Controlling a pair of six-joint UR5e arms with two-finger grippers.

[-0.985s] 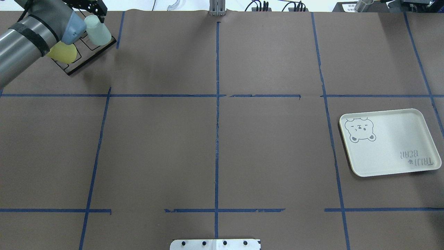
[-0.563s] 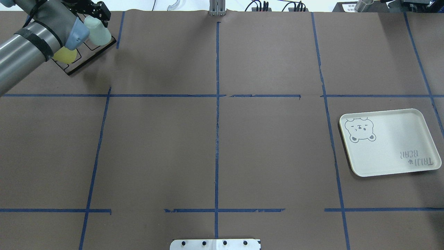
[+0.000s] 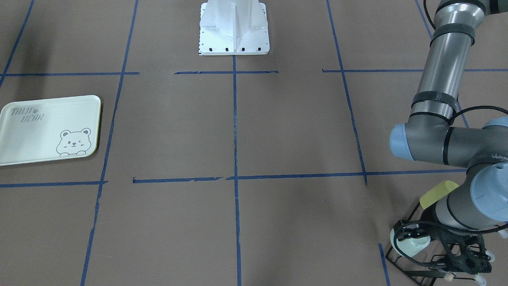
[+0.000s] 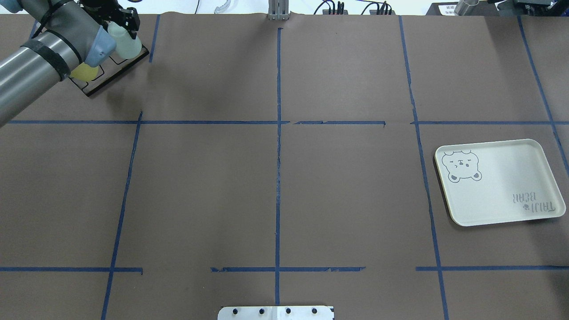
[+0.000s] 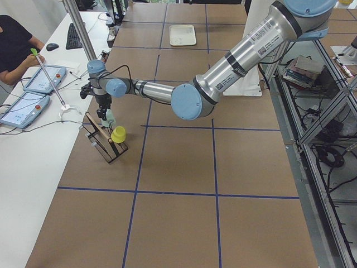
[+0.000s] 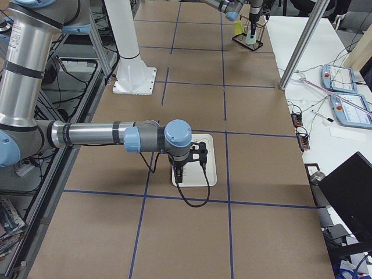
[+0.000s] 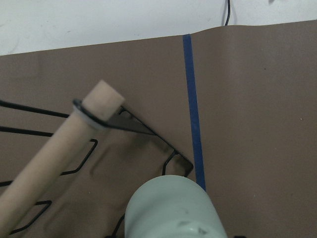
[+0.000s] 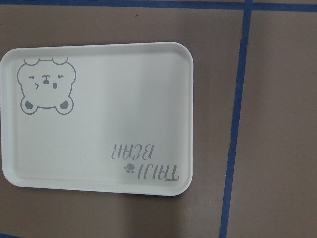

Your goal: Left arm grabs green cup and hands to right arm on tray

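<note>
Farther over the rack (image 4: pixel 95 89) than before, my left gripper (image 3: pixel 414 237) sits at the green cup (image 4: pixel 126 44) standing there base up, long axis near upright; I can't tell its grip, but the right gripper (image 6: pixel 199 156) over the tray (image 4: pixel 498 191) is empty, though whether it's open or closed is unclear.

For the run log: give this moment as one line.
stage: pickup | left gripper: at green cup, grip unclear | right arm: above tray | handover: pending

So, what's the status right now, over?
Left gripper at the green cup on its rack; grip unclear. Right gripper over the tray, empty, open or closed unclear. Yellow cup close beside.
</note>
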